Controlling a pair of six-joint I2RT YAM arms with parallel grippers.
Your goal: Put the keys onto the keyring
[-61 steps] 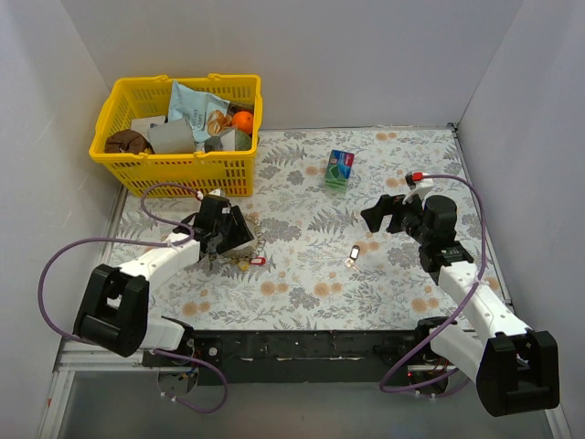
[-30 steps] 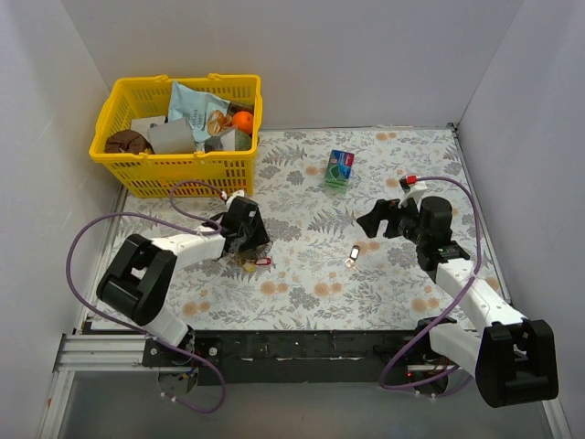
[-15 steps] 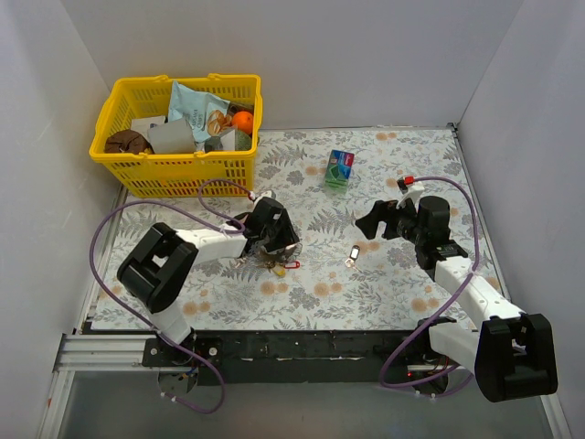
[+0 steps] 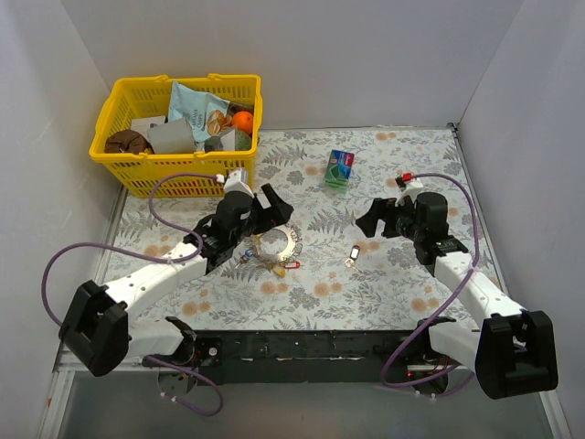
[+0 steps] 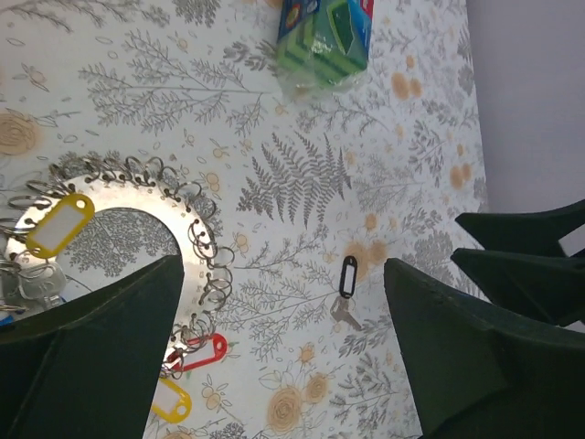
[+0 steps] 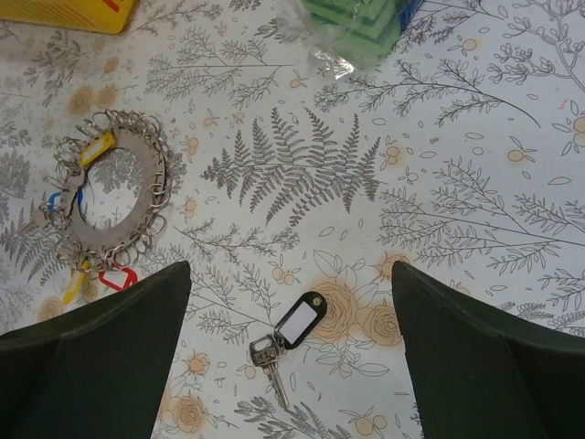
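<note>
The keyring (image 4: 274, 244) lies flat on the floral cloth left of centre, a toothed silvery ring with small wire loops. It shows in the left wrist view (image 5: 155, 197) and the right wrist view (image 6: 142, 183). Keys with red (image 4: 291, 266), yellow (image 5: 59, 224) and blue (image 6: 57, 201) tags hang from its rim. A loose key with a black-framed whitish tag (image 4: 353, 255) lies alone to the right, also in both wrist views (image 5: 347, 277) (image 6: 300, 322). My left gripper (image 4: 267, 222) (image 5: 281, 265) is open and empty, above the ring. My right gripper (image 4: 379, 218) (image 6: 291, 267) is open and empty, above the loose key.
A yellow basket (image 4: 178, 169) full of snacks and odds stands at the back left. A small green and blue box (image 4: 340, 168) stands at the back centre, also in the left wrist view (image 5: 324, 41). White walls close in three sides.
My left arm has slid the keyring to the right across the cloth, then risen off it with its jaws open. My right gripper has shifted slightly left.
</note>
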